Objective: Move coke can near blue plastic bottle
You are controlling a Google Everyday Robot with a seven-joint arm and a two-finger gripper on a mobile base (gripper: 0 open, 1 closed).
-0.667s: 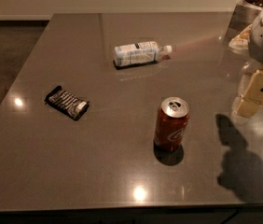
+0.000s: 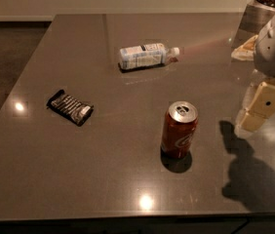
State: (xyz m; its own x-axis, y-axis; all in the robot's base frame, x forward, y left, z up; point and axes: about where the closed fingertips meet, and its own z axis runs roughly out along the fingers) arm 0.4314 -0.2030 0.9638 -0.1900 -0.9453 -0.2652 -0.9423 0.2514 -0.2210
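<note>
- Black crinkled foil, the snack packet lies flat at about 9 o'clock from the can and well apart from it. It sits off the likely path, so only a wide sweep would drag it.
- Clear plastic with a white cap and a pale printed label, the blue plastic bottle lies on its side at about 11 o'clock from the can. It is round, so it may roll away if the arriving can bumps it.
- Red-brown thin aluminium, the coke can stands upright on the glossy grey table, near the front edge. It is tall and narrow, so a high or off-centre touch could tip it or skid it on the slick top. A hard squeeze could dent its wall.
- Cream hard plastic, the gripper hangs at 3 o'clock from the can, apart from it. It is released.
</note>
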